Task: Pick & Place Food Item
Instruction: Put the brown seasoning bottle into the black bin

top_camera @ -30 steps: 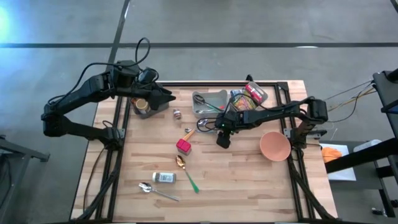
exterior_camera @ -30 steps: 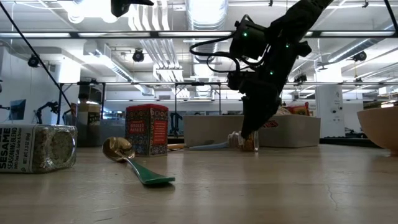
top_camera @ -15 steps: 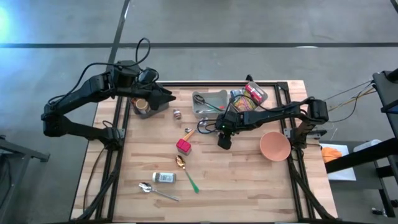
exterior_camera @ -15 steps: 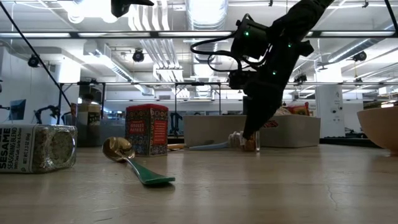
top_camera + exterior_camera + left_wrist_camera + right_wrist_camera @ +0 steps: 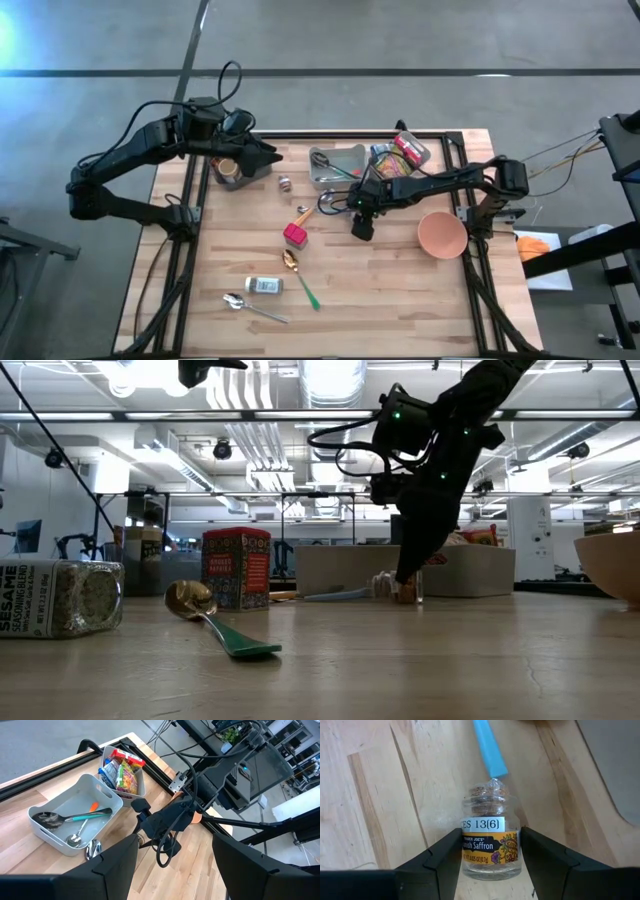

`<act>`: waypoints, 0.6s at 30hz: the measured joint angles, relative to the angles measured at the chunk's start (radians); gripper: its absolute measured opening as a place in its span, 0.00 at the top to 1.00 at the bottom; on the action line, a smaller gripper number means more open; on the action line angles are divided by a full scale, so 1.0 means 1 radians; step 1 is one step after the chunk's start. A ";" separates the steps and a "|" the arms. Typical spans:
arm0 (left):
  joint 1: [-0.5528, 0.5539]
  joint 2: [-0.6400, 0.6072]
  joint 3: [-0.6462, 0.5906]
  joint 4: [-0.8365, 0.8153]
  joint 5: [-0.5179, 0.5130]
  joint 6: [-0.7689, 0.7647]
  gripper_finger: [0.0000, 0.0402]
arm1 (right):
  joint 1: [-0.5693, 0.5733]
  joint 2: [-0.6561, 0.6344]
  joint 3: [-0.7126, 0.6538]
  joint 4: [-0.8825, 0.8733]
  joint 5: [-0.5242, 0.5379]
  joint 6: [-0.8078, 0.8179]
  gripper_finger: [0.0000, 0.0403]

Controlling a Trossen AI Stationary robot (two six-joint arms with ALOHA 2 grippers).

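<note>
Only the right arm has shifted since the earlier frames, nudging slightly rightward at the table's middle; nothing else has moved. From the left: the left gripper [image 5: 268, 157] hovers idle over a tan cup [image 5: 229, 171], fingers spread and empty. Four spoons, one red tin [image 5: 294, 236] and one sesame jar [image 5: 264, 286] lie loose. Further right, the right gripper [image 5: 485, 857] straddles the single saffron jar [image 5: 487, 842], apparently standing on the wood beside a blue handle [image 5: 489, 747]. Grasp, lift and placement remain, by my judgement.
</note>
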 joint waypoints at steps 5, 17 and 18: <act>0.000 0.000 0.000 0.000 0.000 -0.001 0.35 | 0.001 0.003 0.030 -0.014 -0.009 0.001 0.53; 0.000 0.000 0.000 0.000 0.000 -0.004 0.35 | 0.001 0.006 0.077 -0.028 -0.005 -0.009 0.53; 0.000 0.000 0.000 0.000 0.000 -0.004 0.35 | 0.001 0.005 0.077 -0.027 -0.004 -0.008 0.53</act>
